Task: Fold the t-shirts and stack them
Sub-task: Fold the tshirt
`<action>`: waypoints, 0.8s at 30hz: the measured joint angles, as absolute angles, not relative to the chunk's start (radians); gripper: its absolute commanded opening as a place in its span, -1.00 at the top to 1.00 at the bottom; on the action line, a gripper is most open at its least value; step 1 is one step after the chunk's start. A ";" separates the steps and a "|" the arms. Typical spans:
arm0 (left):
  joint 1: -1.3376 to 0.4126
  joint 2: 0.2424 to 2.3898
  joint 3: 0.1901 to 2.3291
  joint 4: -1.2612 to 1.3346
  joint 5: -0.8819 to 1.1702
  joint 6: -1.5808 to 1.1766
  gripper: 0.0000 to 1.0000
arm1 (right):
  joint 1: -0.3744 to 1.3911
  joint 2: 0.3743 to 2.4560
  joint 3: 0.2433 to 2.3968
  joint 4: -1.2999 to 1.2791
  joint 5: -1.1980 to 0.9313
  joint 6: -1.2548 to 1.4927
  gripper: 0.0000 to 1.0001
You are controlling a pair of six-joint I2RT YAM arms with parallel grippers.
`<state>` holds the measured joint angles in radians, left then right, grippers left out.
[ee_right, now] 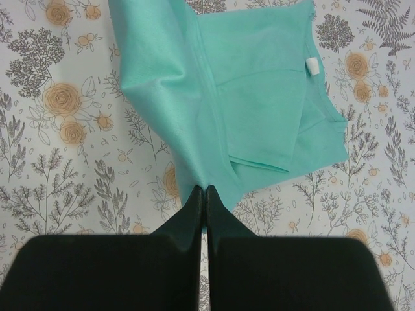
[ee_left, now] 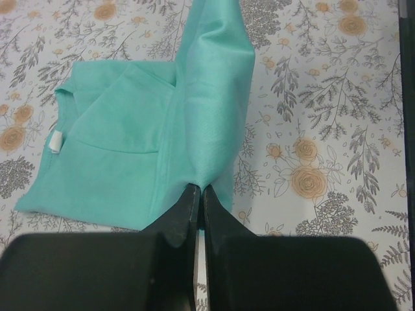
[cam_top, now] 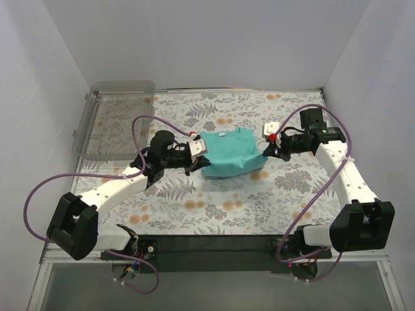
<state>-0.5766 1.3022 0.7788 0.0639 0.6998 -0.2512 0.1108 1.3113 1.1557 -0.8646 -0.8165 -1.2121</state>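
Note:
A plain teal t-shirt (cam_top: 228, 153) lies partly folded in the middle of the floral table. My left gripper (cam_top: 198, 155) is shut on its left edge and holds a fold of cloth raised off the table; it shows in the left wrist view (ee_left: 200, 189) pinching the teal cloth (ee_left: 162, 129). My right gripper (cam_top: 264, 154) is shut on the shirt's right edge, and in the right wrist view (ee_right: 206, 189) it pinches a raised fold of the cloth (ee_right: 220, 78). A white neck label (ee_right: 312, 66) shows near the collar.
A clear plastic bin (cam_top: 117, 116) stands at the back left of the table. White walls close in the left, back and right sides. Purple cables loop from both arms over the floral table cover (cam_top: 214, 207).

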 measured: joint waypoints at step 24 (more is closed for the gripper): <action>-0.565 1.473 0.832 0.160 0.628 -0.236 1.00 | 0.111 1.551 1.345 -0.862 -0.826 -1.180 0.97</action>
<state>-0.5652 1.4731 0.8318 0.1600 0.6285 -0.2356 0.1108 1.5509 1.3445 -0.8623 -0.8265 -1.1801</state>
